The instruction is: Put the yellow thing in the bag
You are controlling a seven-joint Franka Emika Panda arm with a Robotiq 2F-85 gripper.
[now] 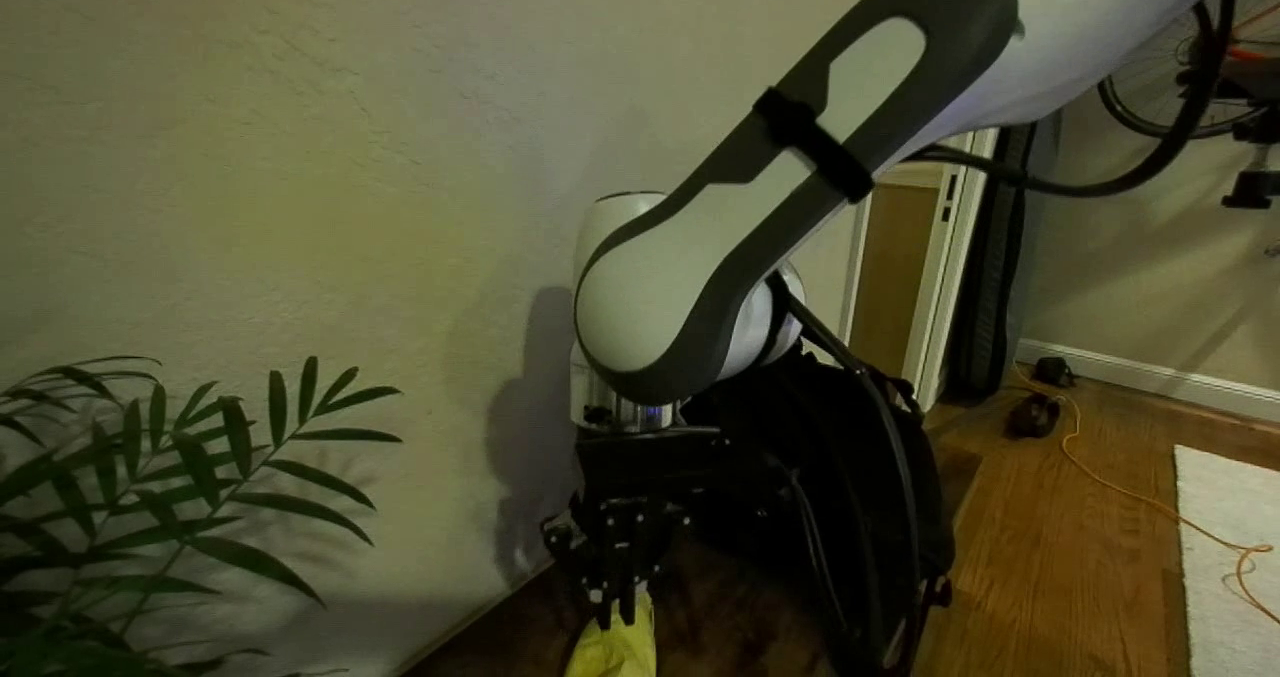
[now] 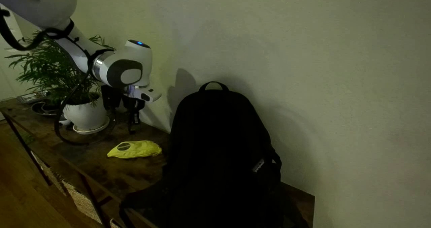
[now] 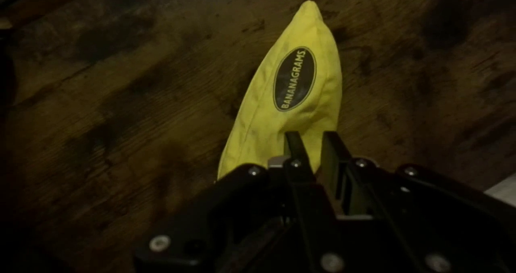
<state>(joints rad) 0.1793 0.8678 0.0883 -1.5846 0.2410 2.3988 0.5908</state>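
Observation:
The yellow thing, a soft banana-shaped pouch marked "BANANAGRAMS", lies on the dark wooden table in both exterior views point(image 1: 615, 654) point(image 2: 141, 149). It also shows in the wrist view point(image 3: 274, 123), its near end hidden behind the gripper. My gripper point(image 1: 616, 619) points down; in the wrist view its fingers point(image 3: 310, 138) are part open with a gap between them and nothing held. The fingertips appear above the pouch, nearer its right edge there. The bag, a large black backpack, stands upright beside the pouch in both exterior views point(image 1: 860, 487) point(image 2: 219, 154). Its opening cannot be made out.
A green plant point(image 1: 200, 477) in a white pot point(image 2: 86, 115) stands on the table on the pouch's far side from the bag. A wall point(image 2: 336, 86) runs behind the table point(image 2: 101, 167). A black cable point(image 2: 59, 120) hangs from the arm.

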